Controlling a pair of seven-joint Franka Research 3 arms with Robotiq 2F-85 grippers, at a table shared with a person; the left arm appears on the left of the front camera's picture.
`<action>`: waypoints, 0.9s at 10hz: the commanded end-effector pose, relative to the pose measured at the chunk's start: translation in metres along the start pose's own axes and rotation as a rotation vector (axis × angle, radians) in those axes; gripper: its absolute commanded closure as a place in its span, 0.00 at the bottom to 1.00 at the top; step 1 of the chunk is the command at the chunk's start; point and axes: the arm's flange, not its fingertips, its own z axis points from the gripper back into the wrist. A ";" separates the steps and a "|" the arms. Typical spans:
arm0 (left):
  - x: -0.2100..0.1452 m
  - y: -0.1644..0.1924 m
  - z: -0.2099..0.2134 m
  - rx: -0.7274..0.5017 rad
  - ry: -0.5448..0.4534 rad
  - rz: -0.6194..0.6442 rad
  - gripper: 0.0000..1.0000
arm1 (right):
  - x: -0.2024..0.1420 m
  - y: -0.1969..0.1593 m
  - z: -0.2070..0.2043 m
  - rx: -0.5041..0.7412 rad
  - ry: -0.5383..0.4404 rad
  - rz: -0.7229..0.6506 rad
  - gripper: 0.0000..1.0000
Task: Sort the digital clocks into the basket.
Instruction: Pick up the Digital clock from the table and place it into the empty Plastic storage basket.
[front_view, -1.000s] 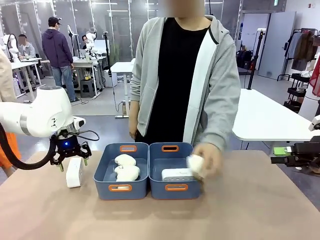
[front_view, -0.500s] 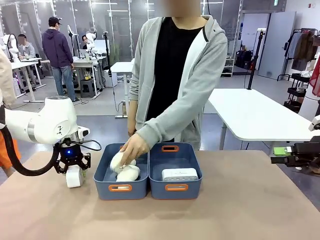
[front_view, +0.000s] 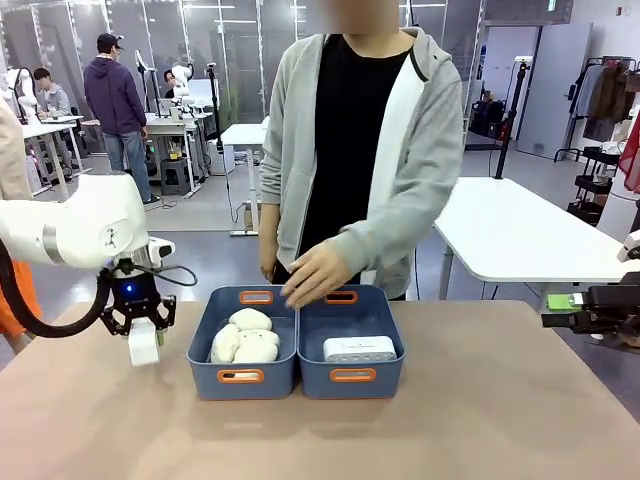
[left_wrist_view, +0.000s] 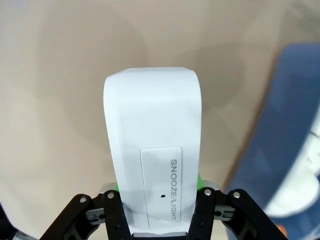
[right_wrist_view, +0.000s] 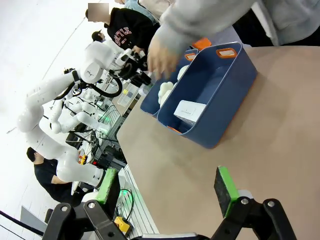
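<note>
My left gripper (front_view: 143, 335) is shut on a white digital clock (front_view: 144, 346) and holds it upright just above the table, left of the bins. In the left wrist view the clock (left_wrist_view: 152, 150) rises between the fingers, with "SNOOZE/LIGHT" printed on its face. A second white clock (front_view: 360, 349) lies in the right-hand slate-blue basket (front_view: 350, 382). My right gripper (right_wrist_view: 167, 195) is open and holds nothing. It hangs above the table well to the right of the basket (right_wrist_view: 227, 107), where the second clock (right_wrist_view: 190, 111) shows.
The left blue bin (front_view: 205, 355) holds cream plush pieces (front_view: 245, 340). The person's hand (front_view: 315, 275) hovers over the bins' far rims. My right arm (front_view: 600, 310) sits at the table's right edge. Bare tabletop stretches in front of the bins.
My left gripper came down over the standing clock, shut on it and lifted it off the table. The person put a plush piece into the left bin and drew the hand back.
</note>
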 end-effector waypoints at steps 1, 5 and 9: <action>-0.029 0.015 0.077 -0.143 -0.029 -0.095 1.00 | 0.002 0.002 0.001 -0.006 0.018 -0.017 0.03; -0.065 -0.047 0.142 -0.342 -0.016 -0.317 1.00 | 0.002 0.002 0.001 -0.006 0.018 -0.017 0.03; -0.077 -0.191 0.147 -0.362 -0.056 -0.361 1.00 | 0.002 0.002 0.001 -0.006 0.018 -0.017 0.03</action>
